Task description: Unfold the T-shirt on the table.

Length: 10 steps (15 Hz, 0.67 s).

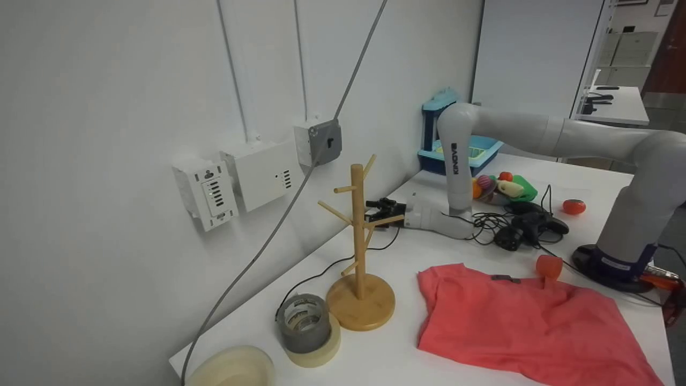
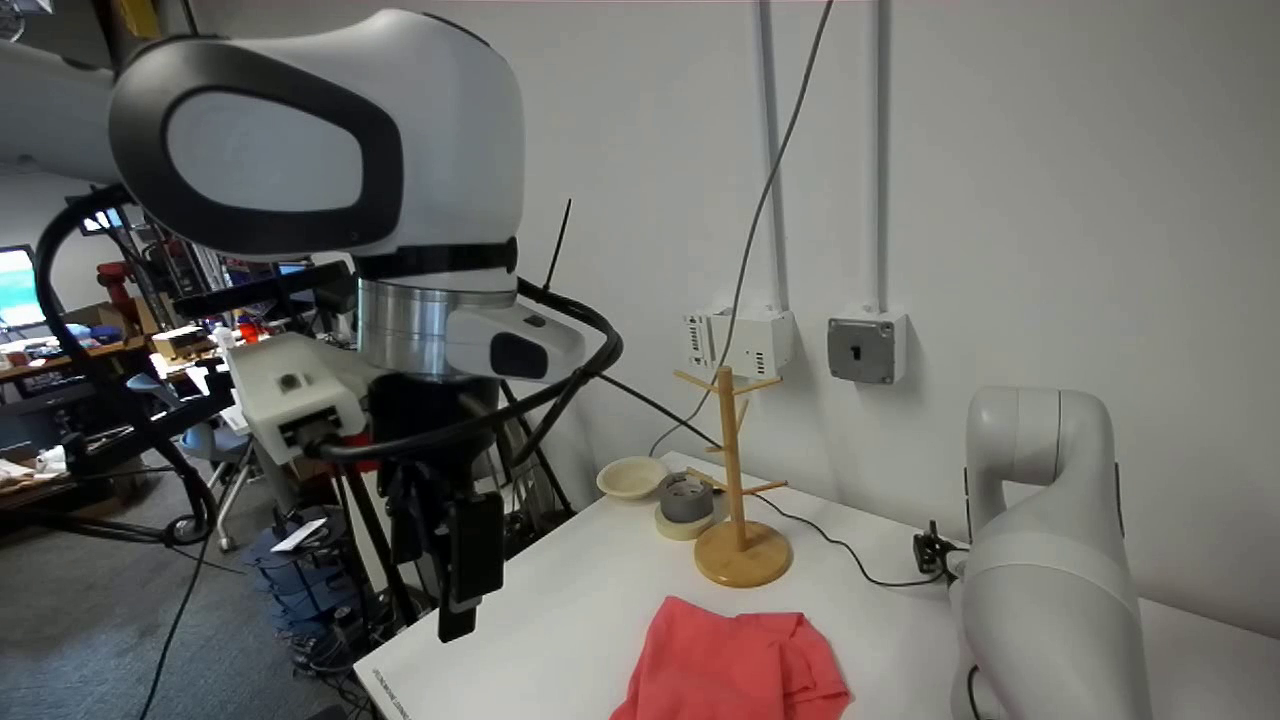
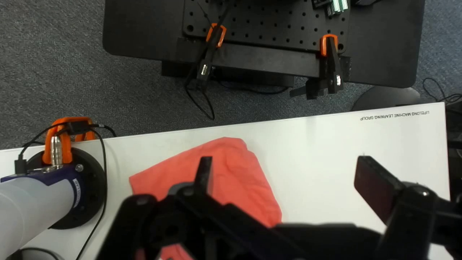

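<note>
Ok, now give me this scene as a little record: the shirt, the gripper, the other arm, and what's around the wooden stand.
T-shirt: coral-red, wrinkled, lying on the white table
Folds underneath: not visible
Gripper: open, above the table, holding nothing, apart from the T-shirt
Other arm: pale grey, lettered KINOVA, its base on the table
Wooden stand: upright, with pegs
Beside the stand: grey tape roll resting on beige tape roll
Near the tape: cream bowl
</note>
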### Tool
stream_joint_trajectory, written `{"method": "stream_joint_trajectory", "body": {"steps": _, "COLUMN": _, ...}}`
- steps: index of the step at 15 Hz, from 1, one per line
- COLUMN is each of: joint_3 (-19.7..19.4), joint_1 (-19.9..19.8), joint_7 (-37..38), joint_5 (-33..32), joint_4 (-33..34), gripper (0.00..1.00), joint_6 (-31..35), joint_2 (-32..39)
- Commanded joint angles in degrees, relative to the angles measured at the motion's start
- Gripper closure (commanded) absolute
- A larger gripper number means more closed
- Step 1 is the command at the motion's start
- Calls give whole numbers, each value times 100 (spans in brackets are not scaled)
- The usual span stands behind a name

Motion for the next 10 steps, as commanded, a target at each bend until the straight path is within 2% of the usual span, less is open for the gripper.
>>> {"method": "stream_joint_trajectory", "body": {"steps": 1, "joint_3": 68, "joint_1": -69, "joint_7": 92, "joint_5": 10, "joint_4": -25, "gripper": 0, "joint_6": 79, "joint_2": -15}}
{"method": "stream_joint_trajectory", "body": {"steps": 9, "joint_3": 85, "joint_1": -92, "joint_7": 525, "joint_5": 257, "joint_4": -171, "gripper": 0, "joint_6": 601, "joint_2": -73}}
{"method": "stream_joint_trajectory", "body": {"steps": 10, "joint_3": 95, "joint_1": -67, "joint_7": 371, "joint_5": 135, "joint_4": -89, "gripper": 0, "joint_6": 436, "joint_2": 7}}
